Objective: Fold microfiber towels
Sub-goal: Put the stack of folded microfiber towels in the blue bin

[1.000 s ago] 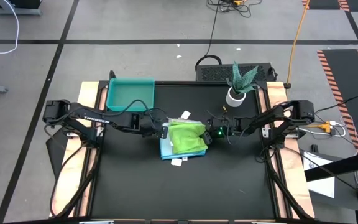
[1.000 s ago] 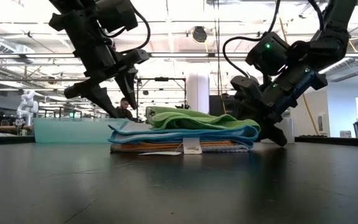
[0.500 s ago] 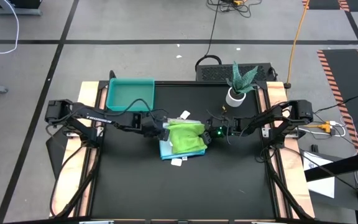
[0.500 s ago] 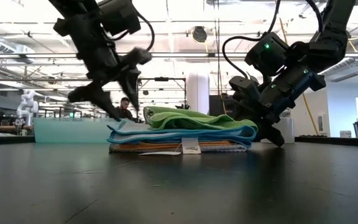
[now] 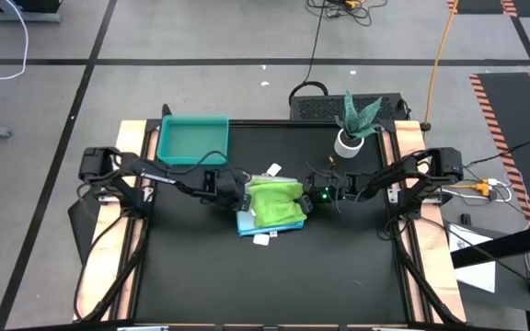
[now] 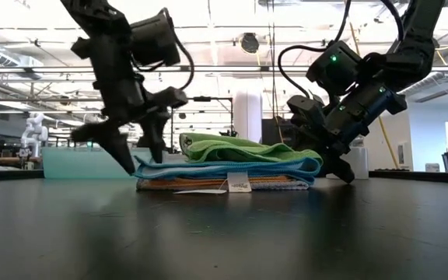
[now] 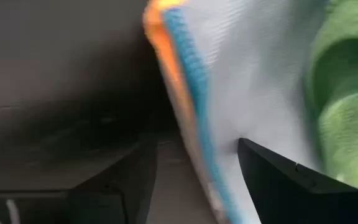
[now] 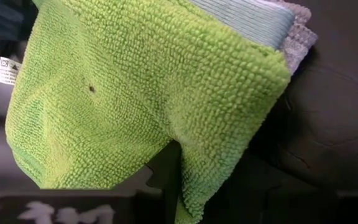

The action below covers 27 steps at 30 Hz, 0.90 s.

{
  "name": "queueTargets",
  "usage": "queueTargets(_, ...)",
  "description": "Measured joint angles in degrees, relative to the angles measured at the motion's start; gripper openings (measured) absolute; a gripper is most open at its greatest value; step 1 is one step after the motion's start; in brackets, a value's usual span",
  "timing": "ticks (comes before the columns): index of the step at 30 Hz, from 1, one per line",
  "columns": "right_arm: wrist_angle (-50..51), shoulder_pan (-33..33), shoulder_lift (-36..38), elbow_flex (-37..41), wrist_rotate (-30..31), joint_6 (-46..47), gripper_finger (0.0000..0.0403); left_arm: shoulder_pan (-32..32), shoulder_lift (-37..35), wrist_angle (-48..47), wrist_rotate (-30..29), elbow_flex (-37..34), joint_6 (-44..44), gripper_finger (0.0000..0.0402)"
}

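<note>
The microfiber towels lie in a stack (image 5: 270, 210) at the table's middle. The green one (image 5: 276, 202) is on top, over pale blue (image 7: 253, 93), bright blue (image 6: 232, 166), orange (image 6: 201, 180) and grey (image 8: 300, 43). My left gripper (image 6: 142, 162) is open and points steeply down at the stack's left edge. One finger (image 7: 123, 180) stands over the bare table and the other (image 7: 278, 180) over the towels; whether they touch, I cannot tell. My right gripper (image 6: 333, 159) is at the stack's right edge, shut on the green towel. My right gripper holds the green towel by its right edge (image 8: 194, 180), which runs down between the two fingers. The fingers come slanting down from the table's right. The pinch itself is hidden at the picture's bottom edge. The towel lies slack on the stack.
A teal tray (image 5: 193, 140) stands at the back left and a potted plant (image 5: 351, 131) at the back right. White tags (image 5: 265, 240) stick out of the stack. Bare black tabletop lies on the near side of the stack.
My left gripper has sunk toward the table at the stack's left edge and has tipped more steeply down, its fingers still apart. The stack and my right gripper have kept still.
</note>
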State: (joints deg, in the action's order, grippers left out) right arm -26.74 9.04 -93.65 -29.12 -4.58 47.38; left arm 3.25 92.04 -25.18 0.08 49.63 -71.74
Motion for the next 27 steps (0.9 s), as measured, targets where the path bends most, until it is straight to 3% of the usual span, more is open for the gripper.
queueTargets(3,-0.3,0.0,0.0,0.0,-0.1,-0.1,0.0102,0.0,1.3,2.6,0.5,0.1,-1.9,0.0228)
queueTargets(13,-0.9,0.0,0.0,0.1,-0.5,0.1,0.0102,-0.3,10.1,25.5,1.9,0.3,-2.5,0.0228)
queueTargets(19,-0.7,0.0,0.0,0.0,-1.4,-0.1,0.0102,-0.2,11.9,26.8,4.0,0.4,-0.4,0.0222)
queueTargets(23,-0.7,0.0,0.0,0.0,-1.4,-0.1,0.0102,0.1,12.0,25.7,4.1,0.3,-0.3,0.0158)
queueTargets(27,-0.8,0.0,0.0,0.0,-1.4,-0.1,0.0102,0.3,12.1,25.5,4.5,0.3,2.8,0.0039)
